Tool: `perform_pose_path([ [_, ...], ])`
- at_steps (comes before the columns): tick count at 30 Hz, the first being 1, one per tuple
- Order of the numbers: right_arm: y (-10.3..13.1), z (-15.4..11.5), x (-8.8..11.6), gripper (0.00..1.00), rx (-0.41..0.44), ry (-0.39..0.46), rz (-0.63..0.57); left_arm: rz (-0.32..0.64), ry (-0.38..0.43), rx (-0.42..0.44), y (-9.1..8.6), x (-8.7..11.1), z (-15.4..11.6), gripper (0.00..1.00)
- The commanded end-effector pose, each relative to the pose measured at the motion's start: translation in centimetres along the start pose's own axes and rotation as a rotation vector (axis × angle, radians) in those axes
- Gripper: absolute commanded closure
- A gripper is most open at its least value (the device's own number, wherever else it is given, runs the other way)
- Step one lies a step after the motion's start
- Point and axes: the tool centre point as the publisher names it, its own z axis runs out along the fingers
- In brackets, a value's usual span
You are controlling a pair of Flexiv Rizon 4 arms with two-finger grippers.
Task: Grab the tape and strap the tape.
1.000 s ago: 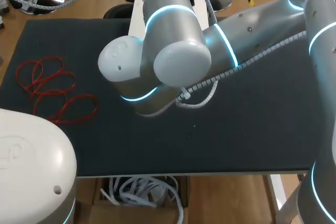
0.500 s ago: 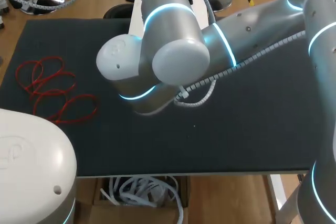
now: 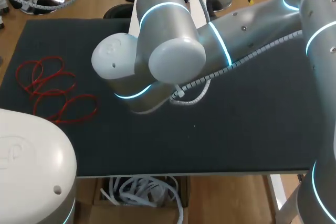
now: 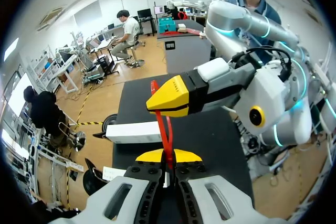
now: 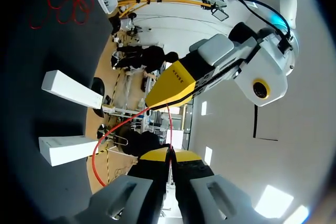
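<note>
Thin red tape [image 4: 164,129] is held up off desk [image 3: 252,129], strung betw. both sets of fingers. L fingers [image 4: 164,156] closed on it, yellow tips pinched tight, tape coming out straight ahead of them. R fingers [image 5: 163,155] closed on it too. From R tips one strand runs straight ahead to L tips, 2nd strand bows out to the side in a slack loop. The two sets of tips face each other, near, not touching. Head view shows neither set; both out of frame past top edge; R arm [image 3: 173,51] reaches past desk middle.

Pile [image 3: 52,90] of more red tapes lies flat on desk, well apart from both fingers. White boxes [image 5: 71,90] on desk, off to loop side of R fingers.

Handling, my est.: v. light, soft, floppy, prob. stretchy. No stiffness, sags where not tensioned. Narrow + smooth, so could slip from tips if pulled hard. Best hold is a pinch across the flat, close to the end, w/ short span betw. tips for control. Free loop likely to twist or snag. Can't tell if it's a closed loop or an open strip.
</note>
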Motion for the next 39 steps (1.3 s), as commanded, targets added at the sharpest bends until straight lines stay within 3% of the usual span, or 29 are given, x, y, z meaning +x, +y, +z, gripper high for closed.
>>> perform_pose_path([
  [1,0.7,0.2,-0.2,1.00,0.001,0.002,-0.001,-0.001,0.002,-0.003,-0.1,0.0,-0.1,1.00],
  [22,3.1,0.1,-0.2,1.00,-0.028,-0.002,-0.008,-0.001,0.002,-0.003,-0.1,0.0,-0.1,1.00],
  [39,3.1,-0.3,-0.3,1.00,-0.012,-0.009,-0.009,-0.001,0.002,-0.003,-0.1,0.0,-0.1,1.00],
])
